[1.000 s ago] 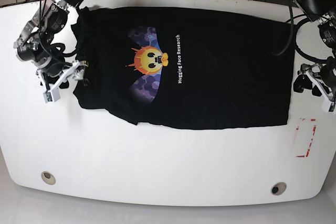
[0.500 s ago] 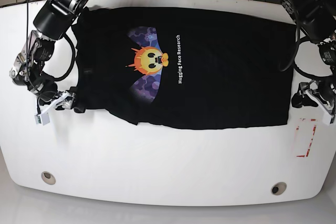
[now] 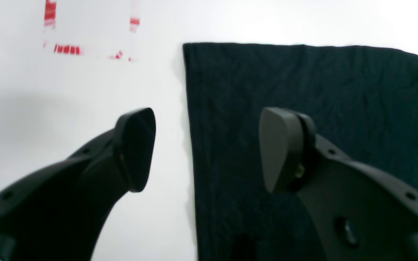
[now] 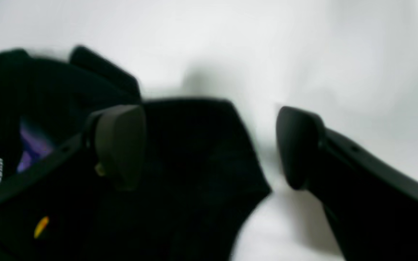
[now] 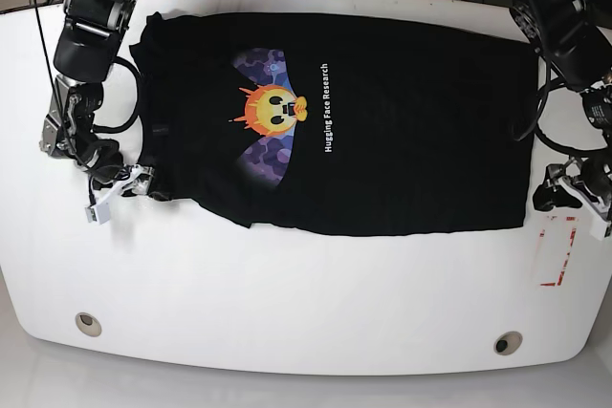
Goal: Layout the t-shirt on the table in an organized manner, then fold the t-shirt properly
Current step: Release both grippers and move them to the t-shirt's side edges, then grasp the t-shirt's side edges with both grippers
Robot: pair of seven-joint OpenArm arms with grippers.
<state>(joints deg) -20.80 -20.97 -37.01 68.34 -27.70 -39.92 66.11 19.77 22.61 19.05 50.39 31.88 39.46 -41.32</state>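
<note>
Over the last second you have walked both arms toward the near edge of the t-shirt [image 5: 363, 121]. Your right gripper [image 5: 120, 190], on the left of the base view, has slid from beside the collar end down to the near-left corner. Your left gripper [image 5: 571, 200], on the right of that view, has dropped to the near-right corner, just above the red-and-white tape rectangle [image 5: 557, 251].

Your right gripper is wide open, your left partly open, and both hold nothing. In the left wrist view the left gripper [image 3: 207, 150] straddles the shirt's straight side edge, one finger over bare table [image 3: 85, 94], the other over cloth. In the right wrist view, which is blurred, the right gripper [image 4: 209, 145] frames a loose folded corner of the shirt [image 4: 194, 174].

The shirt lies flat, print up, across the far half of the table [image 5: 287, 303], sleeves already tucked in. Laying out looks finished; you seem to be lining up to pinch the two near corners for a fold. Whether either gripper touches cloth yet, I cannot tell.
</note>
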